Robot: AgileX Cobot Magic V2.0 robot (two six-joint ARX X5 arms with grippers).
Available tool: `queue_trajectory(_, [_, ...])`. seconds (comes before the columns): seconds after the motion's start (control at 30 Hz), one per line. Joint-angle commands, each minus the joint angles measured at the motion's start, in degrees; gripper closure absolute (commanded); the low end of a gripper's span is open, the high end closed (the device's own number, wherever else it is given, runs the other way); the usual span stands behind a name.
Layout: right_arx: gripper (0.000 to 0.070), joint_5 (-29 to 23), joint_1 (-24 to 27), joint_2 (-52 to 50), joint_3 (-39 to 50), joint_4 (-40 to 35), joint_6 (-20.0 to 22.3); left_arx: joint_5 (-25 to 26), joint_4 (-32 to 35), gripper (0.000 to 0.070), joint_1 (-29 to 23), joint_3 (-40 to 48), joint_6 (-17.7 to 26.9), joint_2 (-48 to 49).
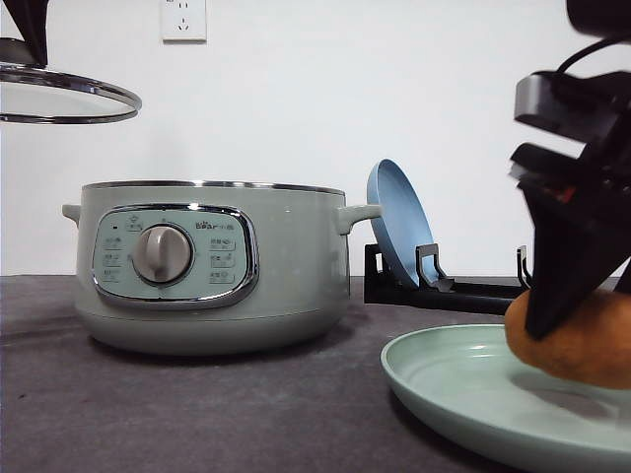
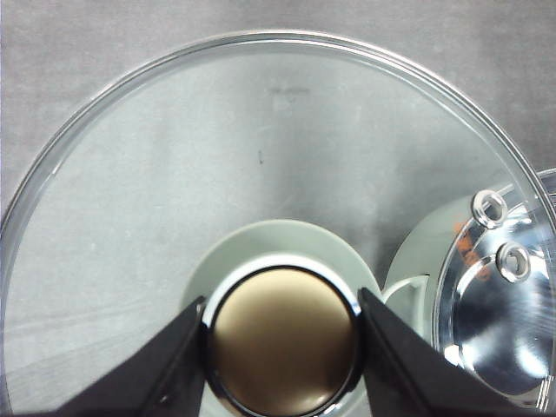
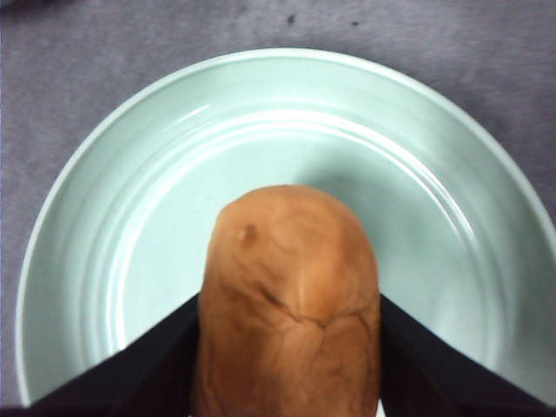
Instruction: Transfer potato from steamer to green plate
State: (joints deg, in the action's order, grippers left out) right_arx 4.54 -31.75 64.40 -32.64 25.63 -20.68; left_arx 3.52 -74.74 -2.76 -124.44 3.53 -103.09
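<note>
My right gripper (image 1: 575,323) is shut on the orange-brown potato (image 1: 584,343), which hangs just over the pale green plate (image 1: 444,379) at the front right and casts a shadow on it. In the right wrist view the potato (image 3: 287,295) sits between the black fingers (image 3: 130,382), above the middle of the plate (image 3: 130,217). The sage-green steamer (image 1: 217,266) stands left of centre with its lid off. My left gripper (image 2: 282,347) is shut on the knob of the glass lid (image 2: 261,156) and holds the lid (image 1: 69,94) high at the upper left, beside the steamer's shiny inside (image 2: 499,321).
Behind the steamer's right handle, a blue plate (image 1: 396,222) stands on edge in a black rack (image 1: 444,291). The dark grey tabletop (image 1: 197,414) lies bare in front of the steamer. A white wall with a socket (image 1: 183,20) closes the back.
</note>
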Motion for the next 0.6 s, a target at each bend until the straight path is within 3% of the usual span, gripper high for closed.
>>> queue_trajectory(0.0, [0.0442, 0.2, -0.2, 1.4, -0.2, -1.0, 0.9, 1.0, 2.0, 0.0684, 0.1, -2.4, -0.2, 0.8])
queue_trajectory(0.37, [0.0442, 2.1, -0.2, 4.9, -0.2, -2.5, 6.3, 1.1, 2.2, 0.0684, 0.1, -2.4, -0.2, 0.8])
queue_trajectory(0.57, [0.0434, 2.1, -0.2, 4.9, -0.2, -2.9, 6.6, 1.1, 2.2, 0.0684, 0.1, -2.4, -0.2, 0.8])
